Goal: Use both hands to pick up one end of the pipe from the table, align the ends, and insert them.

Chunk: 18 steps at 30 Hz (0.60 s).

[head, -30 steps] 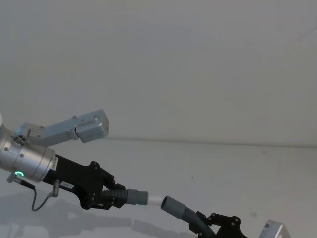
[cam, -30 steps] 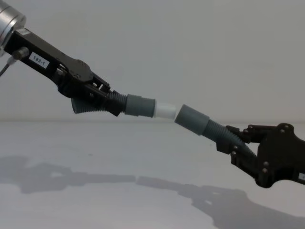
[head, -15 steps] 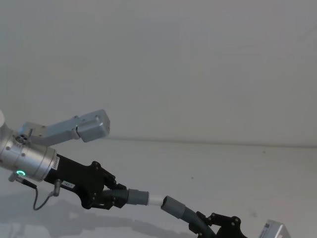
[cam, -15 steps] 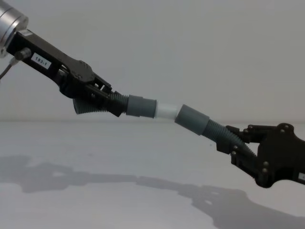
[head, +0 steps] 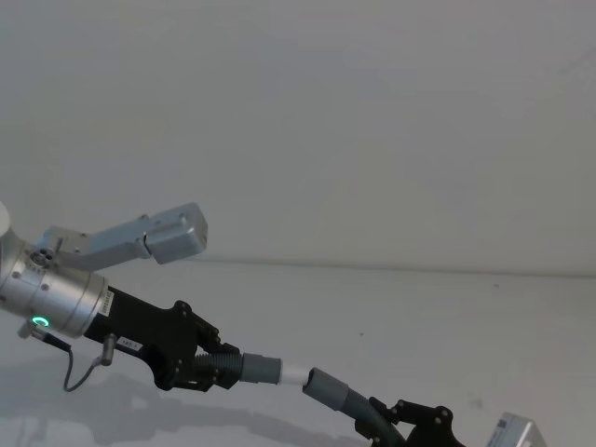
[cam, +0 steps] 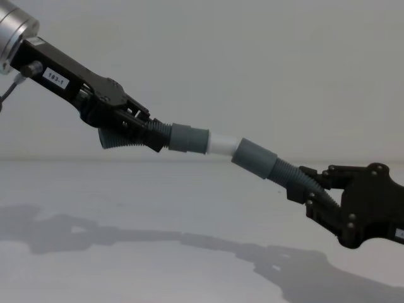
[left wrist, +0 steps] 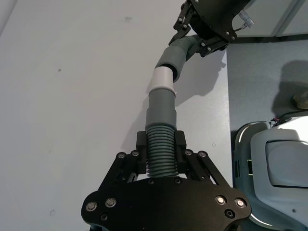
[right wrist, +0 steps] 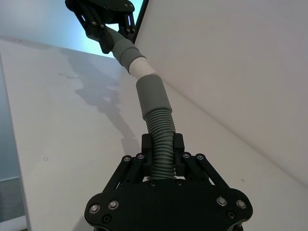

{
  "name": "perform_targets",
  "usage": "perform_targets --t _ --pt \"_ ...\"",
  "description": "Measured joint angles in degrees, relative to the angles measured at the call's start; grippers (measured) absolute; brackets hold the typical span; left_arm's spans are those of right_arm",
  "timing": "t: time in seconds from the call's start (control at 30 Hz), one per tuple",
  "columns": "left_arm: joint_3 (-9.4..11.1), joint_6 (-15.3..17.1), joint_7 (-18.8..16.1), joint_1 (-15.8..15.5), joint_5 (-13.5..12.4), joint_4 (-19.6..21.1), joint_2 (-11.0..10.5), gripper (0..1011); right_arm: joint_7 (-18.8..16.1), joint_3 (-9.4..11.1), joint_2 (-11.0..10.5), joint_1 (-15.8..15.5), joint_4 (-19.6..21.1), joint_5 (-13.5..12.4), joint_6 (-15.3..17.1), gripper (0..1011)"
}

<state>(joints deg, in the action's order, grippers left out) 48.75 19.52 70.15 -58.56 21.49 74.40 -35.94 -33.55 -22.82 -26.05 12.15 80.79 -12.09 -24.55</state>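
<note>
Left end effector, clenched on the white-tipped hose piece, has nudged its tip further into the hollow cuff gripped by right end effector, above the surface.

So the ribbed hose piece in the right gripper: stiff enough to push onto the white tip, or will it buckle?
Probably bendy: the right pipe piece curves along its ribbed body from the right gripper to its cuff, so a hard push may flex it. The smooth hollow cuff looks rigid and meets the white tip at an angle. Both pieces hang clear of the table, so they seem light.
</note>
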Motion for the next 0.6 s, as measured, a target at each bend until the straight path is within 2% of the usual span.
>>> perform_targets --t 0.6 --pt "1.81 0.00 1.03 -1.35 -0.20 -0.29 -0.14 294 0.00 0.00 0.00 0.00 0.00 0.00 0.00 227"
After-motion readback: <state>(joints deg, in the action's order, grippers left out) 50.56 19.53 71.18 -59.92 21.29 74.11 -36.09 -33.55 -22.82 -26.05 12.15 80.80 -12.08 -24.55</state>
